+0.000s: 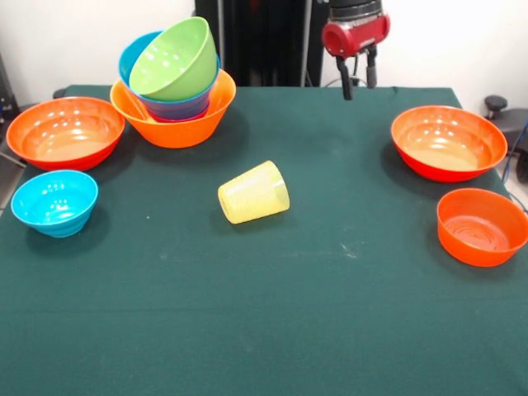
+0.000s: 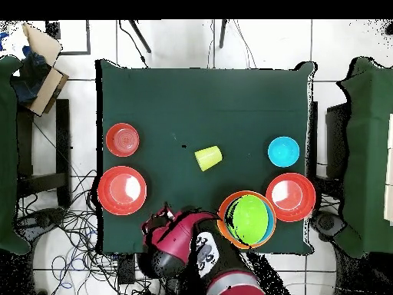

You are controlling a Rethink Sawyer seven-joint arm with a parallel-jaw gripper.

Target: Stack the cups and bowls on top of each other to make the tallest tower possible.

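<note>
Tower [image 1: 174, 107]: sits at the desk's far edge in the front view, left of the robot; the big light-orange bowl is at the bottom with blue ones nested inside and a lime green bowl [image 1: 175, 59] tipped on top, leaning toward the camera. Can't really count the middle layers, only rims and slivers show.
Tower from above [image 2: 246, 220]: mostly just the green bowl inside an orange ring, with a crescent of the blue stuff showing.
Cup [image 1: 254, 192]: pale yellow tumbler lying on its side mid-desk, well apart from everything, open end pointing right.
Left side, front view: wide orange bowl [image 1: 65, 132] with a cyan bowl [image 1: 54, 202] just in front of it.
Right side: wide red-orange bowl [image 1: 448, 142], smaller orange bowl [image 1: 482, 226] nearer the camera, close but not touching.
Hand [image 1: 358, 82]: hangs over the desk's far edge right of the tower, two dark fingers apart with nothing between them, so open. Arm above it is cut off at the top.
Desk [image 1: 272, 313]: green cloth.
</note>
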